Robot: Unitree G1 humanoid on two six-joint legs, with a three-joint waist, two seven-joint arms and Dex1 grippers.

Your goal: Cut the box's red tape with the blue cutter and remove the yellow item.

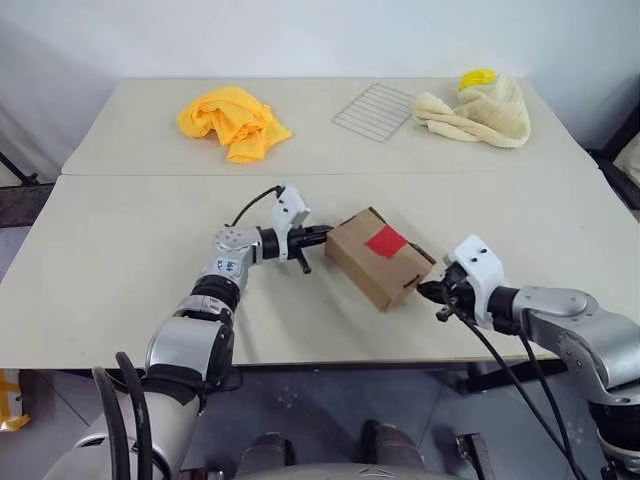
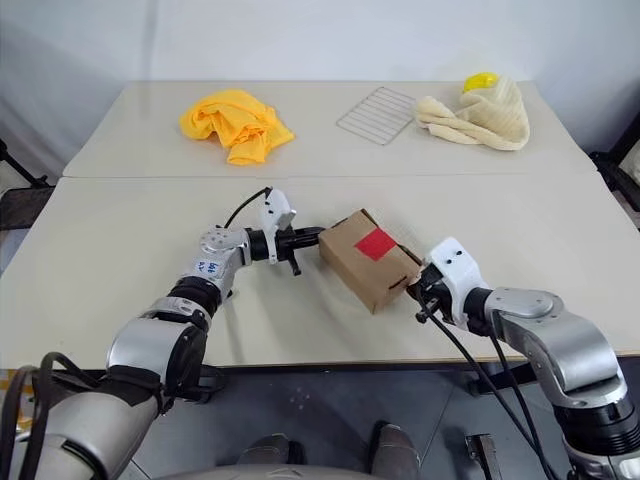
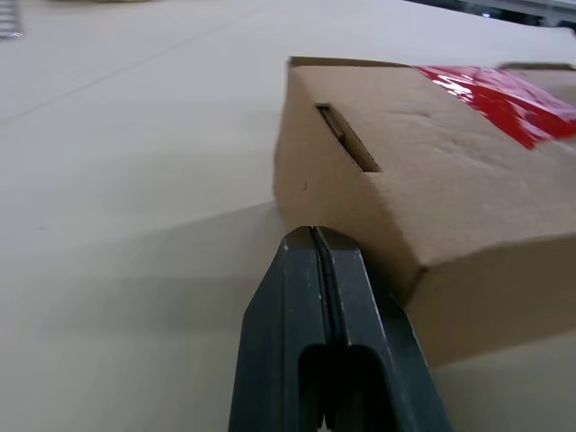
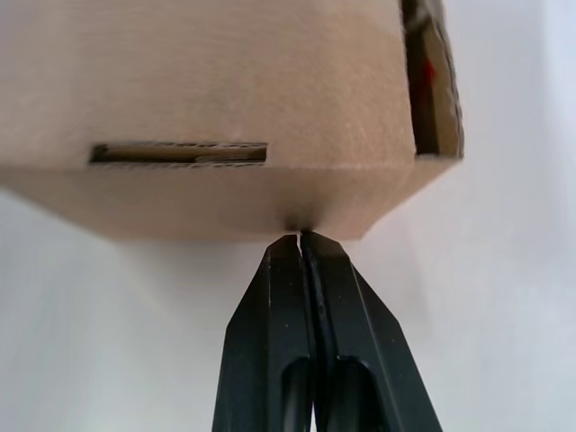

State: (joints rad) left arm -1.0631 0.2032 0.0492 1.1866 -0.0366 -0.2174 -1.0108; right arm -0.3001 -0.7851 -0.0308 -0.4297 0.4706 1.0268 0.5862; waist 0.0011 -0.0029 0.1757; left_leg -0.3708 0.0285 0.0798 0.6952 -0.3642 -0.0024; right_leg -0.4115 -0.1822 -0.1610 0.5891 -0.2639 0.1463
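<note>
The brown cardboard box [image 1: 372,265] lies slantwise on the near table, with the red tape [image 1: 386,241] on its top face. My left gripper [image 1: 326,233] is shut and empty, its tips against the box's left end, as the left wrist view shows at the box wall [image 3: 450,207]. The red tape [image 3: 504,94] shines on top there. My right gripper [image 1: 424,290] is also shut and empty, its tips touching the lower edge of the box's right end [image 4: 225,90]. The blue cutter is out of view. The yellow item is in view.
On the far table lie an orange-yellow cloth [image 1: 235,122], a wire rack [image 1: 375,110] and a cream cloth [image 1: 485,115] with a bright yellow plastic piece [image 1: 477,77] behind it. A seam [image 1: 150,175] divides the two tables.
</note>
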